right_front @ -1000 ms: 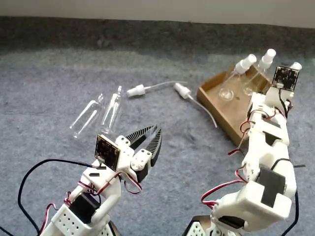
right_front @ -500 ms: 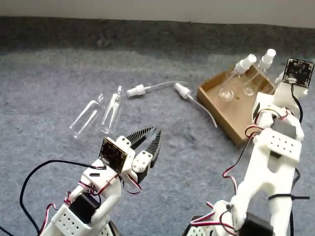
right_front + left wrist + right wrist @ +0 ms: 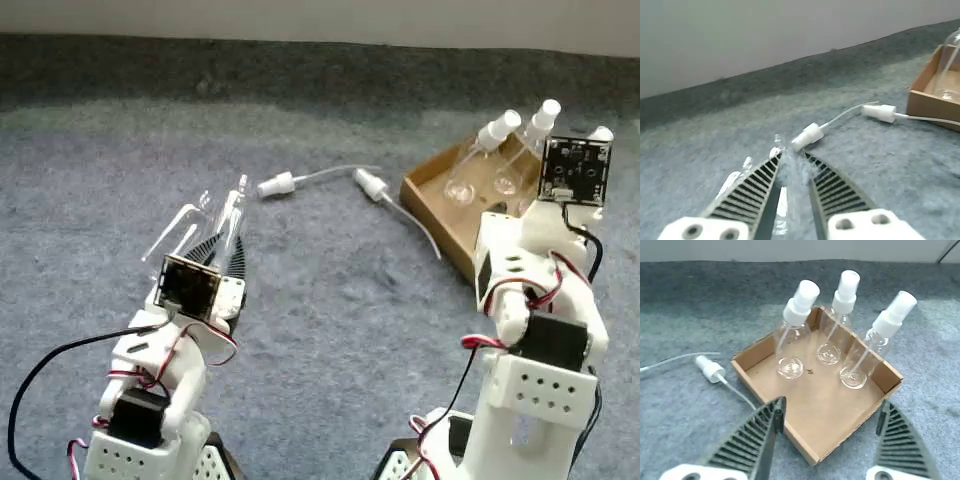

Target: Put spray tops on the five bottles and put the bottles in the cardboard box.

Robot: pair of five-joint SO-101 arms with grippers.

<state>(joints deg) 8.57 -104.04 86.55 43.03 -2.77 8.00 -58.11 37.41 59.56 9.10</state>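
Two clear bottles without tops lie side by side on the carpet, one [image 3: 172,235] left of the other [image 3: 232,208]. My left gripper [image 3: 224,255] [image 3: 790,159] is open and straddles the nearer end of the right-hand bottle [image 3: 789,187]; I cannot tell whether its fingers touch it. Two loose spray tops [image 3: 277,184] [image 3: 369,183] with long tubes lie between the bottles and the cardboard box [image 3: 474,235]. In the box stand three capped bottles [image 3: 790,347] [image 3: 834,332] [image 3: 866,357]. My right gripper [image 3: 832,437] hangs partly open over the box's near edge [image 3: 825,415], holding nothing.
Grey carpet covers the table, and a wall runs along its far side. One spray top's tube [image 3: 420,228] curves down along the box's left side. The right arm's body [image 3: 535,300] stands just in front of the box.
My left arm has swung left and forward from mid-table until its gripper straddles the right-hand loose bottle. The right arm has shifted by the box, its gripper staying open.
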